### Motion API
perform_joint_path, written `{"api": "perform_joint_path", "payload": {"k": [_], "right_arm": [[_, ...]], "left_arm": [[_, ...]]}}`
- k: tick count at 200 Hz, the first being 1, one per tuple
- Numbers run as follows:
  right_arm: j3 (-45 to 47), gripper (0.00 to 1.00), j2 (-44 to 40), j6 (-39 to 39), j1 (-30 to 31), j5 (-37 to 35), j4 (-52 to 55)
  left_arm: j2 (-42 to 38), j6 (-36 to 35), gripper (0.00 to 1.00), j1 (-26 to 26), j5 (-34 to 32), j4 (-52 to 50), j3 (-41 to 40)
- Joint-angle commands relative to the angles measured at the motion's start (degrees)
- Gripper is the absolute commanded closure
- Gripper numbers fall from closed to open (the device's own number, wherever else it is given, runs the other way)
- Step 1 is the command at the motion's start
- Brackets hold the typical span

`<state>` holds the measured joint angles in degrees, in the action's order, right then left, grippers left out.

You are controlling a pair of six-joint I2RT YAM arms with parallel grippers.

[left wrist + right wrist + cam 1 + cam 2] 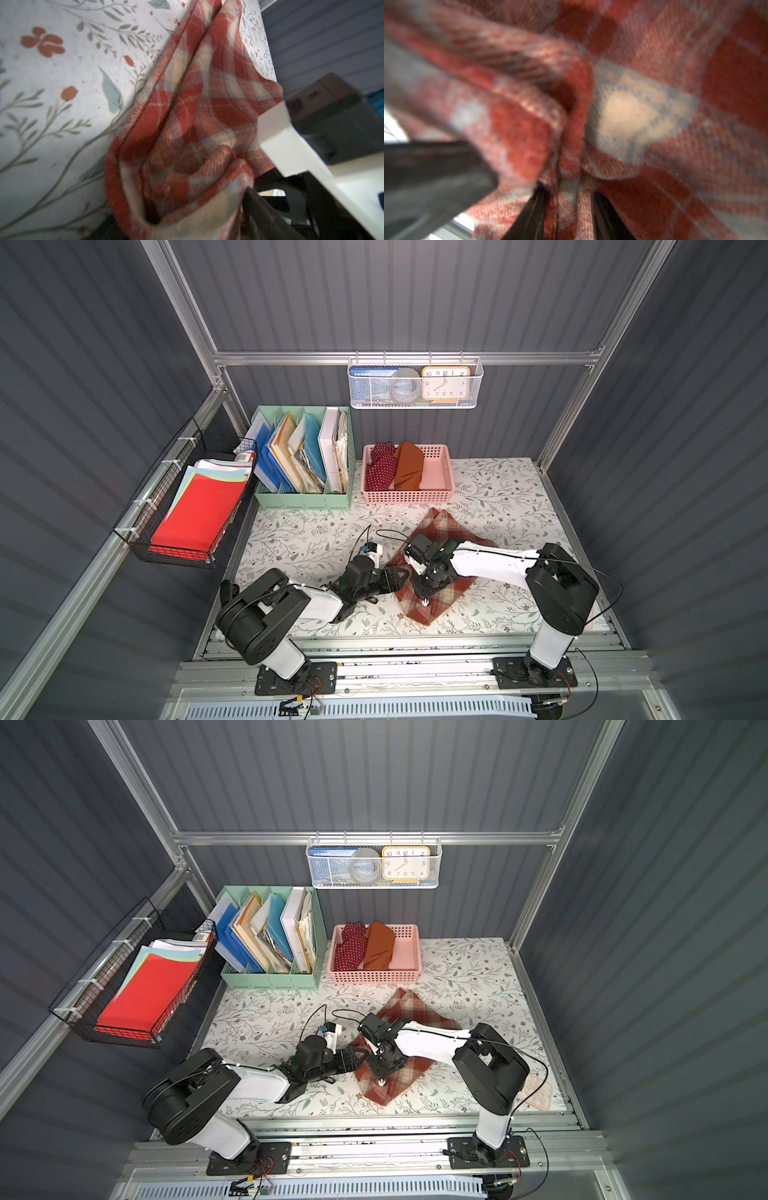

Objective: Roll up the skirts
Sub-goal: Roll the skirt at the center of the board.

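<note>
Far left there's a black wire basket (137, 547) on the side wall holding red paper sheets (195, 514). Next over is the green file organizer (305, 499), stuffed with folders. Beside that is the pink basket (440, 472) at the back of the floral table (307, 539). Two of the skirts are already in it, side by side: the polka-dot skirt (382, 466) on the left and the rust-orange skirt (409, 466) touching it on the right. A white mesh basket (374, 400) with a clock (445, 383) hangs on the rail above.

The plaid skirt (442, 529) is out on the table in front of the pink basket, lying diagonally, and both arms are over its near end.

The left gripper (400, 573) reaches in sideways right at the cloth's left edge. In the left wrist view the plaid skirt (199, 108) is bunched up in folds against one dark finger (257, 207). That claw doesn't have hold of anything yet; it is still open beside it.

The right gripper (424, 596) points down onto the skirt. Its wrist view is blurry, but you can make out a fold of the plaid skirt (629, 116) running between the two black fingers (533, 209). But the right gripper (568, 190) isn't pinching the fabric yet.
</note>
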<state>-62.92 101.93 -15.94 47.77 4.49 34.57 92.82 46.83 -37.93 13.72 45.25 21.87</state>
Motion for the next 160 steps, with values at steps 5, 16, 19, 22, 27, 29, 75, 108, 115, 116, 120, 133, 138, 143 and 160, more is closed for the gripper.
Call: {"api": "perform_joint_path", "payload": {"k": [5,16,19,22,27,29,75,108,115,116,120,133,138,143,160], "right_arm": [[2.7,0.59,1.5,0.2,-1.1,-4.8,1.3],[2.9,0.59,1.3,0.0,-1.4,-4.4,1.0],[3.0,0.59,1.2,0.0,-1.4,-4.4,1.0],[3.0,0.59,1.3,0.0,-1.4,-4.3,1.0],[3.0,0.59,1.2,0.0,-1.4,-4.3,1.1],[3.0,0.59,1.1,0.0,-1.4,-4.3,1.1],[4.3,0.57,-7.1,-2.3,-0.4,-3.4,3.2],[5.2,0.51,-19.3,-4.3,3.6,-7.4,6.4],[5.2,0.50,-21.1,-4.8,5.0,-8.5,7.0],[5.2,0.50,-21.4,-4.9,5.2,-8.7,7.1],[5.2,0.50,-22.3,-5.2,6.1,-9.3,7.2],[5.0,0.49,-23.9,-6.8,8.8,-10.9,8.7],[5.1,0.49,-24.4,-7.6,9.8,-11.3,9.1],[5.6,0.48,-24.9,-8.3,10.9,-11.6,8.8],[8.1,0.47,-26.2,-12.4,13.5,-13.0,8.8]], "left_arm": [[6.4,-2.4,0.49,-0.3,1.4,-1.0,-1.8],[7.8,-2.1,0.67,-0.3,1.8,0.9,-2.3],[8.2,-1.7,0.70,-0.3,1.8,1.4,-2.4],[8.4,-1.5,0.72,-0.3,1.9,1.9,-2.5],[8.8,-1.4,0.75,-0.3,2.0,2.7,-2.7],[8.8,-1.3,0.76,-0.3,2.2,3.0,-2.8],[5.1,4.0,1.00,-0.3,0.3,4.9,-3.7],[-5.1,10.2,1.00,-5.5,-11.4,-8.3,-2.8],[-7.6,11.6,1.00,-7.7,-15.7,-13.7,-1.6],[-8.0,11.8,1.00,-8.1,-16.2,-14.4,-1.4],[-9.3,12.4,1.00,-9.5,-18.4,-16.9,-0.8],[-12.5,15.7,1.00,-13.5,-24.8,-24.4,1.3],[-13.3,16.9,1.00,-14.6,-26.3,-26.4,1.8],[-13.9,17.7,1.00,-15.4,-27.5,-27.8,2.1],[-14.4,20.4,1.00,-16.6,-29.2,-29.6,2.3]]}}
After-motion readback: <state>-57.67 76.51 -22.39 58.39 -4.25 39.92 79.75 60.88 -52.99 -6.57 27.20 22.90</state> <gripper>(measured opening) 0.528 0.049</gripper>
